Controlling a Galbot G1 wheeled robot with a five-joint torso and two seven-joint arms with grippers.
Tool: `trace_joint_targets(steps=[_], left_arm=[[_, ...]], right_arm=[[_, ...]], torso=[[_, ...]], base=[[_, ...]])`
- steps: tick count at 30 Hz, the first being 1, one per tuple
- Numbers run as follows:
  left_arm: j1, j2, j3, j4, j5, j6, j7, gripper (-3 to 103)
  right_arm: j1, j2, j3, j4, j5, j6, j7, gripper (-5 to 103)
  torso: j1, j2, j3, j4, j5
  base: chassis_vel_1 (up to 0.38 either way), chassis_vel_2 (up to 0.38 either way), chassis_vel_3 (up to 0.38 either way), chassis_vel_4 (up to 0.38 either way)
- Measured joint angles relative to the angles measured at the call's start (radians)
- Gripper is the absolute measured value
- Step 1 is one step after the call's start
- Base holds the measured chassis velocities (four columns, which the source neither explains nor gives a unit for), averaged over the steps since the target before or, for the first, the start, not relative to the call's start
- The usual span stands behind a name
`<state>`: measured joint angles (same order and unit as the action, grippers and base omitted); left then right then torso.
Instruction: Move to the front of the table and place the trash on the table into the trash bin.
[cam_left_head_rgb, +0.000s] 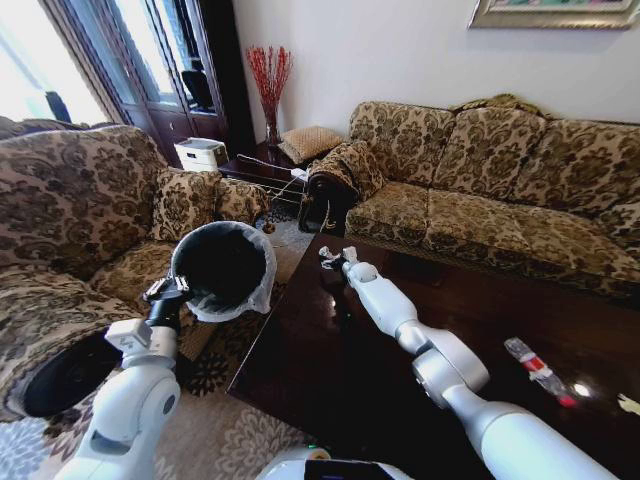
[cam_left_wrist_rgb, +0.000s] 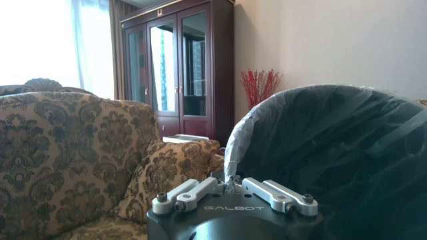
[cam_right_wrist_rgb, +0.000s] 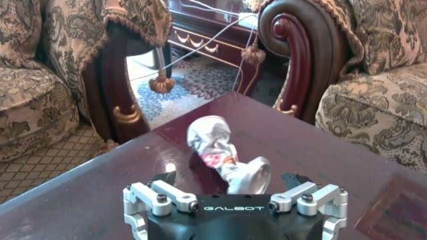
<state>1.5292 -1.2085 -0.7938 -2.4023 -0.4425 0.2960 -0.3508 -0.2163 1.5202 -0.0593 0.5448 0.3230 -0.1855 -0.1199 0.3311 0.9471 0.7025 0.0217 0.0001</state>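
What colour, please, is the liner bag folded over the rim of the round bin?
Translucent white plastic liner bag over the round black bin, clearest in the head view.

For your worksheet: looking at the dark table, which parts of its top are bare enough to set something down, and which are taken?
The table is bare across its middle, between the right arm and the plastic bottle, and along the near left edge. The far corner is taken: the right gripper sits over a crushed can. The right edge holds the bottle and a pale scrap. The left gripper holds the trash bin off the table.
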Motion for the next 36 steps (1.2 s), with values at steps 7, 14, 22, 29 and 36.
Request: trace_joint_targets(steps=[7,14,22,29,36], left_arm=[[0.018,-0.007,0.000,-0.014,0.007,-0.002,0.002,2],[0.042,-0.014,-0.001,-0.029,0.019,-0.005,0.004,2],[0.071,-0.019,-0.005,-0.040,0.035,-0.021,0.013,2],[0.080,-0.024,-0.004,-0.050,0.039,-0.023,0.016,2],[0.094,-0.024,-0.011,-0.064,0.040,-0.023,0.017,2]], right_arm=[[-0.005,0.005,0.028,-0.020,-0.024,0.014,-0.014,100],[-0.023,0.028,0.080,-0.052,-0.053,0.040,-0.048,100],[-0.044,0.051,0.127,-0.077,-0.077,0.083,-0.065,89],[-0.057,0.051,0.132,-0.063,-0.088,0.090,-0.065,62],[-0.067,0.048,0.127,-0.043,-0.093,0.087,-0.059,35]], torso=[[0.000,0.000,0.000,0.0001,-0.0001],[0.000,0.000,0.000,0.0000,-0.0001],[0.000,0.000,0.000,0.0002,-0.0001],[0.000,0.000,0.000,0.0002,-0.0001],[0.000,0.000,0.000,-0.0001,-0.0004]], base=[[0.000,0.000,0.000,0.000],[0.000,0.000,0.000,0.000],[0.000,0.000,0.000,0.000],[0.000,0.000,0.000,0.000],[0.000,0.000,0.000,0.000]])
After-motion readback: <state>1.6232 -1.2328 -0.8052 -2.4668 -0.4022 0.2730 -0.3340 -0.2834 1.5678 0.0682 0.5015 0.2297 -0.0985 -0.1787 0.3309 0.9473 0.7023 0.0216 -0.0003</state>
